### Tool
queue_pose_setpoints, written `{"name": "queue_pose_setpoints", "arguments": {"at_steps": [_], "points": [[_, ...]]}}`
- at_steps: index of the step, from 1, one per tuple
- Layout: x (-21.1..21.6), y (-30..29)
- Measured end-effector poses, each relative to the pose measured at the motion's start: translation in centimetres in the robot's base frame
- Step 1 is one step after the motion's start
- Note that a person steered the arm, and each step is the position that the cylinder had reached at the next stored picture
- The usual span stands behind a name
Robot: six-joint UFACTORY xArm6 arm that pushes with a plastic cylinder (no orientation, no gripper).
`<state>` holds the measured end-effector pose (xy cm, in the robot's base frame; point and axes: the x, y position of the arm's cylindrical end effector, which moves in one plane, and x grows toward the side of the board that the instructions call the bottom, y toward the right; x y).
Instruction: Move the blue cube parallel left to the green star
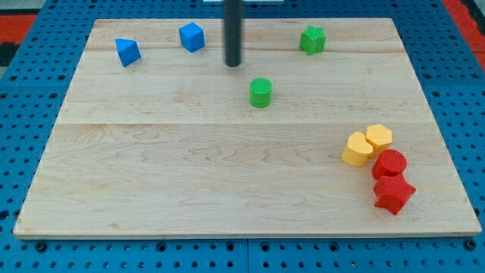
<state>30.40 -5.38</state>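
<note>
The tip [233,64] is hovering between blue cube [192,36] and green star [311,39], touching neither; the end effector is a bare rod, grasping nothing.

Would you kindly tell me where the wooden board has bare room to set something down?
The widest bare stretch is the wooden board below the green cylinder, left of the yellow blocks. The bottom-right corner is crowded: the red blocks touch there. My tip stands between the blue cube and the green star.
</note>
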Motion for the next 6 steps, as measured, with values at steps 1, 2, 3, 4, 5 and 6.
{"name": "queue_pose_setpoints", "arguments": {"at_steps": [1, 2, 3, 4, 5, 6], "points": [[-1.6, -9.3], [-5.0, -13.9], [-7.2, -12.8], [-7.7, -9.9], [-7.1, -7.3], [-6.9, -5.2]]}}
